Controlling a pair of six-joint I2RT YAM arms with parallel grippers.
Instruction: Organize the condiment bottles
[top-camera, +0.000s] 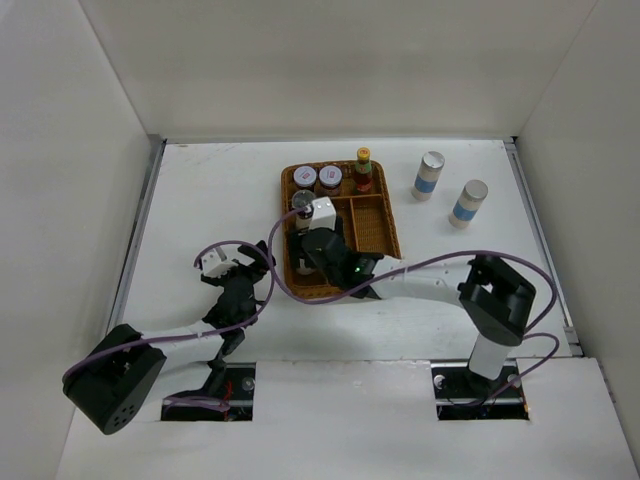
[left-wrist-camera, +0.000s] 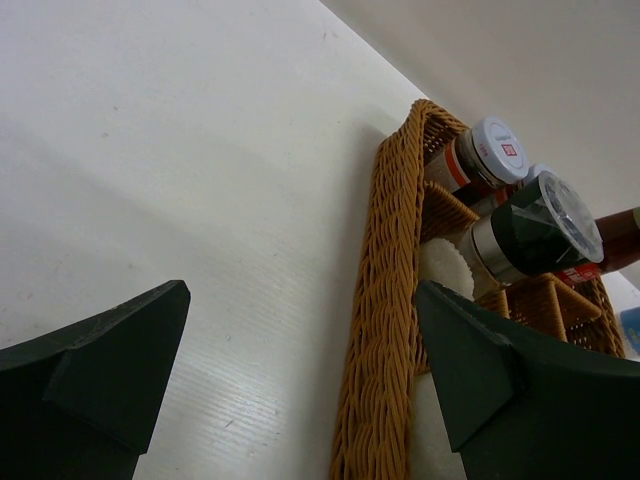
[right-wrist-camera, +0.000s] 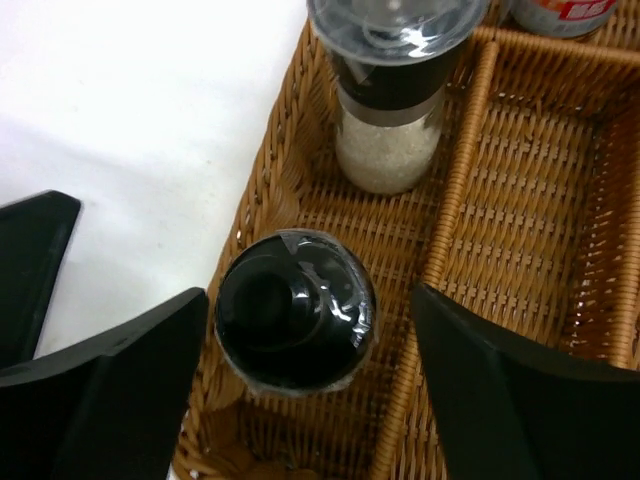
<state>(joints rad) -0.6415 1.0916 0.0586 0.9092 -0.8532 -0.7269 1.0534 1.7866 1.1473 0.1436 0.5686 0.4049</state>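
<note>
The black-capped white bottle (right-wrist-camera: 295, 310) stands in the front left compartment of the wicker tray (right-wrist-camera: 520, 200). My right gripper (right-wrist-camera: 310, 290) is open, one finger on each side of the cap. Its left finger is close to the cap and its right finger is apart. In the top view my right gripper (top-camera: 310, 232) hides this bottle. The grey-lidded jar (right-wrist-camera: 390, 90) stands just behind it. Two pink-white-lidded jars (top-camera: 306, 177) (top-camera: 330, 177) and the yellow-capped sauce bottle (top-camera: 363, 170) stand in the tray's back row. Two blue-labelled shakers (top-camera: 428, 175) (top-camera: 468, 203) stand on the table right of the tray. My left gripper (top-camera: 262, 258) is open and empty beside the tray's left rim (left-wrist-camera: 385, 300).
The tray's right compartments (top-camera: 372, 225) hold nothing. White walls close in the table on the left, back and right. The left wrist view shows bare table (left-wrist-camera: 200, 180) left of the tray, the grey-lidded jar (left-wrist-camera: 545, 225) and a pink-white-lidded jar (left-wrist-camera: 490, 150).
</note>
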